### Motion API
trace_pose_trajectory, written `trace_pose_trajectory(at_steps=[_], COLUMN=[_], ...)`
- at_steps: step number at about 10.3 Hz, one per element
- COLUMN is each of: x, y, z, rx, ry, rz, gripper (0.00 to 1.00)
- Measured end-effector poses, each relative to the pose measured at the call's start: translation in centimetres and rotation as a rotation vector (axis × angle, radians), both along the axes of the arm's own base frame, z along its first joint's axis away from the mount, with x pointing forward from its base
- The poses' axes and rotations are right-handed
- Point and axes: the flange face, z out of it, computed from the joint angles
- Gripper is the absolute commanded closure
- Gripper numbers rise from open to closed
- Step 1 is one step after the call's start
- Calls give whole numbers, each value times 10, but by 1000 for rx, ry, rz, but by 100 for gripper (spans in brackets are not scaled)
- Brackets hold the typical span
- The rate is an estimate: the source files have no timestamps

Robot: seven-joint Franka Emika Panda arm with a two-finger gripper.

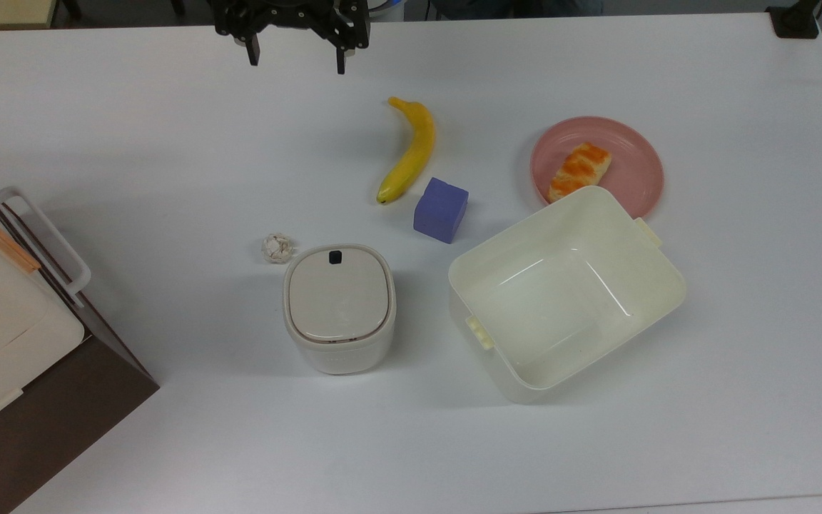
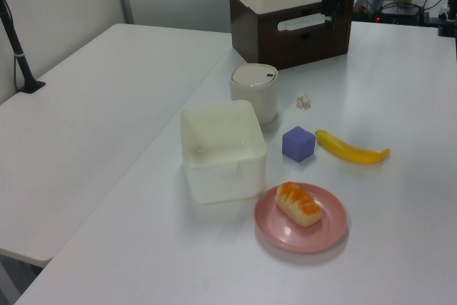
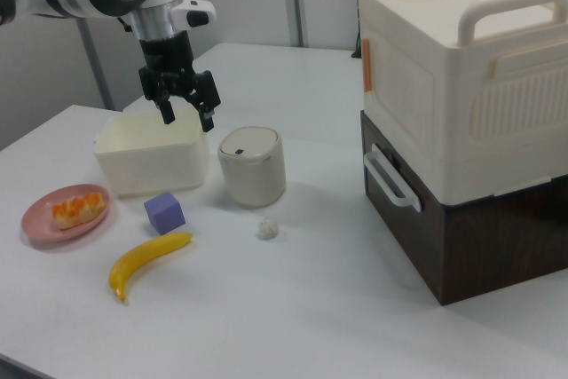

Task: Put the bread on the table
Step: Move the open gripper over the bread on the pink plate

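in the top view the gripper [image 1: 295, 61] hangs at the upper left of centre with its fingers spread and nothing between them, above the table [image 1: 133, 157]. far over at the right of the frame the bread [image 1: 579, 171] lies on the pink plate [image 1: 632, 153], well apart from the gripper, past the banana [image 1: 409, 153] and blue block [image 1: 441, 210]. the bread looks light, soft and easily crushed with a sticky glaze, so a gentle pinch across its narrow middle seems best.
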Motion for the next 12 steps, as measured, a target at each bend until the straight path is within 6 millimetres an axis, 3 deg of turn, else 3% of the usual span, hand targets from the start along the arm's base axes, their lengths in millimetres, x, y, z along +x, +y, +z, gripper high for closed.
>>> trace_pose_trajectory(at_steps=[12], x=[3], y=[6], z=[-17], rx=[6], ry=[57], rz=[11], gripper=[0])
